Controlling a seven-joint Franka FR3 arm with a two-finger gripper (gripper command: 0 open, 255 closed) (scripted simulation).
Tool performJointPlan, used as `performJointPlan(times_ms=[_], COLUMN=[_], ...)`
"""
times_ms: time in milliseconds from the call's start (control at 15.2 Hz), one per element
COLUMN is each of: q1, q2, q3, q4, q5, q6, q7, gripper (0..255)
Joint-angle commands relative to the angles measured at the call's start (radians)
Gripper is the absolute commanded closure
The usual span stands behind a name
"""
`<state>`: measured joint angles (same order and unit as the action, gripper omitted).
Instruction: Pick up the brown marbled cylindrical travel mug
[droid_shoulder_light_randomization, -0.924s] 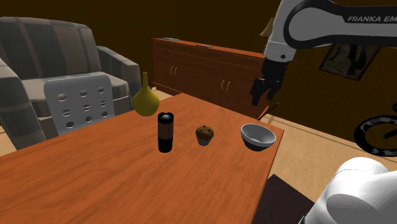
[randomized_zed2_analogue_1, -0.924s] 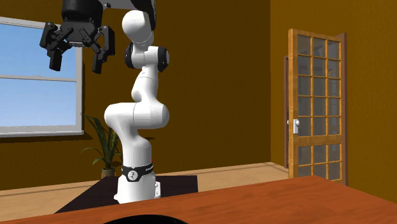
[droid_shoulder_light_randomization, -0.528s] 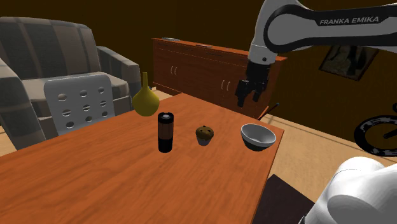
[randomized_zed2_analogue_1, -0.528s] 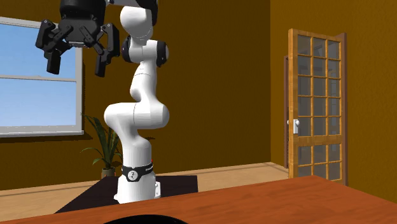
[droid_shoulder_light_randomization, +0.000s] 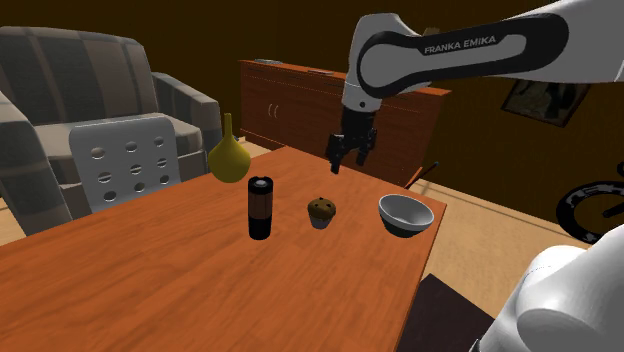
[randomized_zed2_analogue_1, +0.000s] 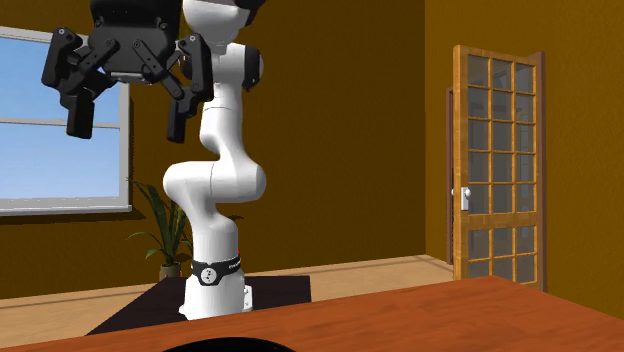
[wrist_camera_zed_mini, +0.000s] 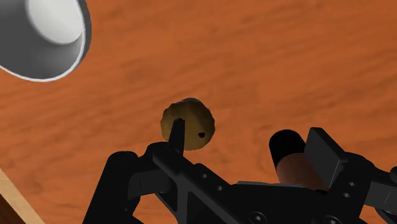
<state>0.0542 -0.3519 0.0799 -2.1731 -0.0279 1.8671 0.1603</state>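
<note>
The travel mug (droid_shoulder_light_randomization: 260, 207) is a dark upright cylinder with a brown band and a black lid, standing mid-table. My black gripper (droid_shoulder_light_randomization: 350, 155) hangs in the air above the table's far edge, behind the muffin and to the right of the mug in the shoulder view, well apart from it. In the second exterior view the gripper (randomized_zed2_analogue_1: 127, 122) is open, its fingers wide apart with nothing between them. In the wrist view the mug (wrist_camera_zed_mini: 291, 164) shows from above beside one finger, partly hidden by it, and the gripper (wrist_camera_zed_mini: 251, 149) holds nothing.
On the wooden table (droid_shoulder_light_randomization: 150, 290) a brown muffin (droid_shoulder_light_randomization: 321, 212) stands beside the mug, a grey bowl (droid_shoulder_light_randomization: 405, 214) beyond it, and a yellow vase (droid_shoulder_light_randomization: 229, 155) at the back. A white chair (droid_shoulder_light_randomization: 125, 160), an armchair (droid_shoulder_light_randomization: 60, 90) and a sideboard (droid_shoulder_light_randomization: 300, 110) surround the table.
The arm has swung toward the shoulder view's left, carrying the gripper from beyond the bowl to above the far edge behind the muffin. The fingers stay open. The objects have not moved.
</note>
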Motion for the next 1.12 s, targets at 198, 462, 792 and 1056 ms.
performJointPlan(times_ms=[198,462,792,1056], q1=[0.02,0.037,0.066,0.097], q2=[0.177,0.322,0.511,0.67], q3=[0.037,0.062,0.086,0.098], q4=[0.122,0.24,0.419,0.594], q5=[0.004,-0.003,-0.023,-0.044], q6=[0.049,0.071,0.073,0.052], q7=[0.046,0.082,0.126,0.156], gripper=[0,0,0,0])
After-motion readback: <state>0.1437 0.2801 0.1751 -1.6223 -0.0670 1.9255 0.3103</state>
